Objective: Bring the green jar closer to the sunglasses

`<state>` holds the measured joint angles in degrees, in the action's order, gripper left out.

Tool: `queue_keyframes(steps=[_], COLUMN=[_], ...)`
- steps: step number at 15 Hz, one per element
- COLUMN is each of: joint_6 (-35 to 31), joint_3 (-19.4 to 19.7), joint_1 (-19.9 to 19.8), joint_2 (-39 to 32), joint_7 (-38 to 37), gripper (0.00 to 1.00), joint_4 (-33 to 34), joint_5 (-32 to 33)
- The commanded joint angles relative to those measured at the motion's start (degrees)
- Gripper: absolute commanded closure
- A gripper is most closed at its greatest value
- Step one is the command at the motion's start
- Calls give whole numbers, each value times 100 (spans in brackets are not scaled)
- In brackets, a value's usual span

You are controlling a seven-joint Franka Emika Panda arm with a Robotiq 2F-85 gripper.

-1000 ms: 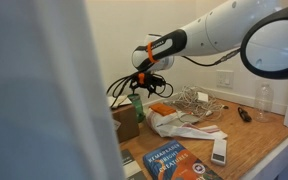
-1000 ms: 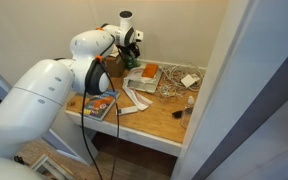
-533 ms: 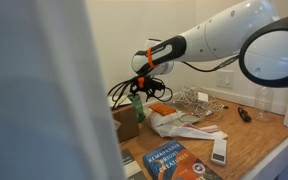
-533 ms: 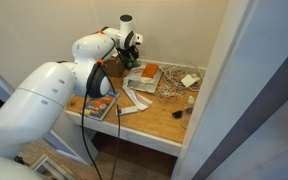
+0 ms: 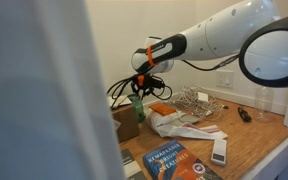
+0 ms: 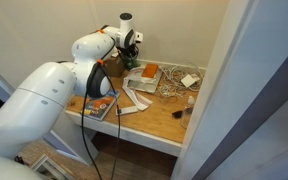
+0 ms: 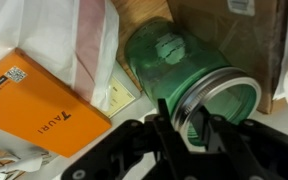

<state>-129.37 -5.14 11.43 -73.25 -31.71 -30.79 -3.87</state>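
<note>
In an exterior view, the black Robotiq gripper (image 5: 144, 82) hangs from the white arm just above the translucent green cylindrical jar (image 5: 137, 107). The jar stands upright at the back of the wooden table (image 5: 256, 140). A brown cardboard box (image 5: 124, 124) is just beside it at 8 o'clock and a flat orange packet (image 5: 162, 109) at 3 o'clock. The small black folded sunglasses (image 5: 243, 114) lie well apart from the jar, far out at 3 o'clock near the table's edge. A white flat remote-like bar (image 5: 220, 150) lies at 7 o'clock from them. A blue book (image 5: 170, 162) lies at the front, its cover lettering reading "Remarkably Bright Creatures".

In an exterior view from the opposite side, the gripper (image 6: 132, 44) is over the green jar (image 6: 130, 63) at the table's far corner by the wall. The orange packet (image 6: 147, 72) is at 4 o'clock from the jar.

In the wrist view, the green jar (image 7: 169, 62) fills the centre, its raised moulded marks unreadable and its metal-rimmed edge toward 4 o'clock. The gripper (image 7: 187, 122) comes in at 6 o'clock. Its black fingers (image 7: 164, 128) stand a narrow gap apart with the jar's near rim between them. Whether they press on it I cannot tell. At 9 o'clock lies the orange packet (image 7: 39, 92), printed with "TAURI". The cardboard box (image 7: 234, 30) is at 1 o'clock.
</note>
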Motion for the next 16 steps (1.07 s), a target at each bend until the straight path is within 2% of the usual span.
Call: queue_keyframes(steps=[1, 3, 5, 7, 16], joint_6=[77, 99, 139, 175, 595], joint_3=[-18, 3, 24, 38, 66], joint_1=[14, 18, 20, 26, 2], joint_2=[-97, -82, -74, -57, 230], joint_7=[-30, -32, -38, -41, -101], gripper=[82, 89, 85, 94, 96], joint_4=[211, 204, 196, 186, 146], joint_5=[-13, 13, 22, 32, 27])
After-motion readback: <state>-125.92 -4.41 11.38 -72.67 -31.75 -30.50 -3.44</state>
